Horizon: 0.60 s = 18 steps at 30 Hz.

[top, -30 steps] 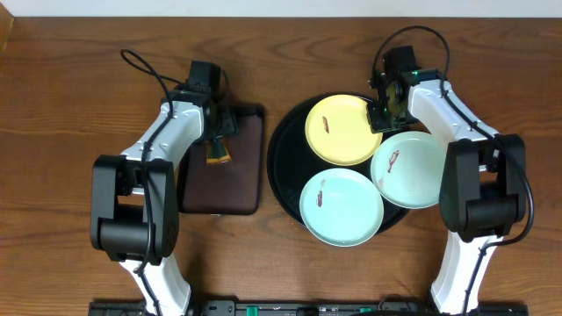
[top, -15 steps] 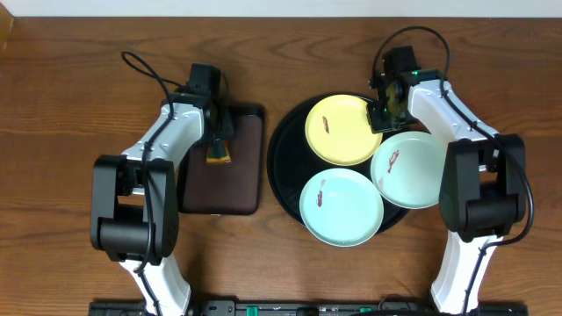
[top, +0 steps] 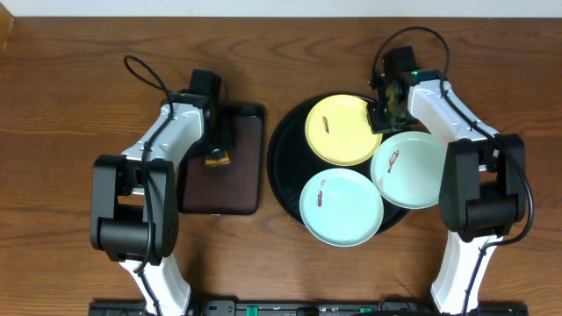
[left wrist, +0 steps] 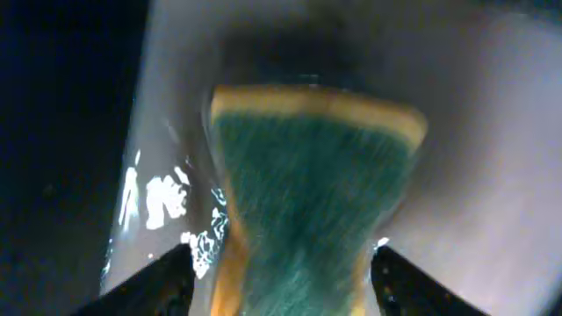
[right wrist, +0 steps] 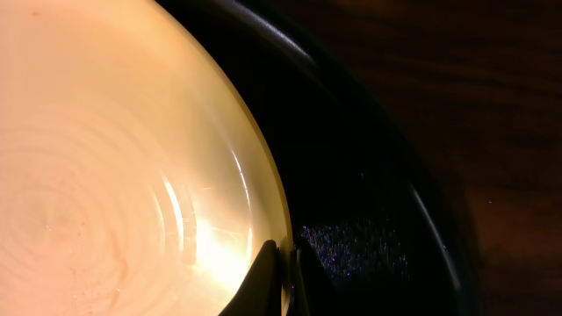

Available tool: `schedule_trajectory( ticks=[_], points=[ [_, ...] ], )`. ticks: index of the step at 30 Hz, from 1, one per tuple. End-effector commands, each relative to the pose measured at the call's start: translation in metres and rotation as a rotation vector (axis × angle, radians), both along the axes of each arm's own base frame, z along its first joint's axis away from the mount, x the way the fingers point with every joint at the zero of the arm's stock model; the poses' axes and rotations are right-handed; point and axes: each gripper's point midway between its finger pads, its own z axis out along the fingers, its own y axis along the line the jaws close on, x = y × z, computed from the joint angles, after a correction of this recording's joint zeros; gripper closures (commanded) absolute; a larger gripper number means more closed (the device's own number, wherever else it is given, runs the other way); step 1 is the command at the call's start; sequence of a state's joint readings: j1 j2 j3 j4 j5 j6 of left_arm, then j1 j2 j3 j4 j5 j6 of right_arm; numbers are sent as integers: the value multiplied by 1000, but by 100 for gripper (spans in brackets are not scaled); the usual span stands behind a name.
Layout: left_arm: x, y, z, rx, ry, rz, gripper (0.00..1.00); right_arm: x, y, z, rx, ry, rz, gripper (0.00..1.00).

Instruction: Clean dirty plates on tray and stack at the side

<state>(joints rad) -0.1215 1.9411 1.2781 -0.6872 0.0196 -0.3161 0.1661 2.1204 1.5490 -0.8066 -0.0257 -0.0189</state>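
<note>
No text, label, brand, number or sign can be read in any view. The plates [top: 343,129] and the tray [top: 283,154] carry no lettering. The only marks on the plates are smears.
</note>
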Motion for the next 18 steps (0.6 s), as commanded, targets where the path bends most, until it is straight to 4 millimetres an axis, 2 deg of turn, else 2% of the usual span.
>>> schedule_trajectory(
  ticks=[1,4,7,9,14,16,18],
  points=[
    [-3,3,16,5,-2,3,34,-6,4,-6,-2,22,7,95],
    [-12,3,17,5,32,2,38,-6,4,-6,-2,22,7,95],
    [-15,3,15,6,43,2,72,-6,4,-6,-3,23,7,95],
    [-15,4,15,6,44,2,88,-6,4,-6,-3,24,7,95],
    [-18,2,14,-2,54,0,92,-6,3,-6,-3,24,7,94],
    [-21,-8,14,-62,69,-8,92,-6,4,-6,-3,24,7,94],
    [-23,-18,17,-118,80,-16,87,-6,4,-6,-3,24,7,94]
  ],
)
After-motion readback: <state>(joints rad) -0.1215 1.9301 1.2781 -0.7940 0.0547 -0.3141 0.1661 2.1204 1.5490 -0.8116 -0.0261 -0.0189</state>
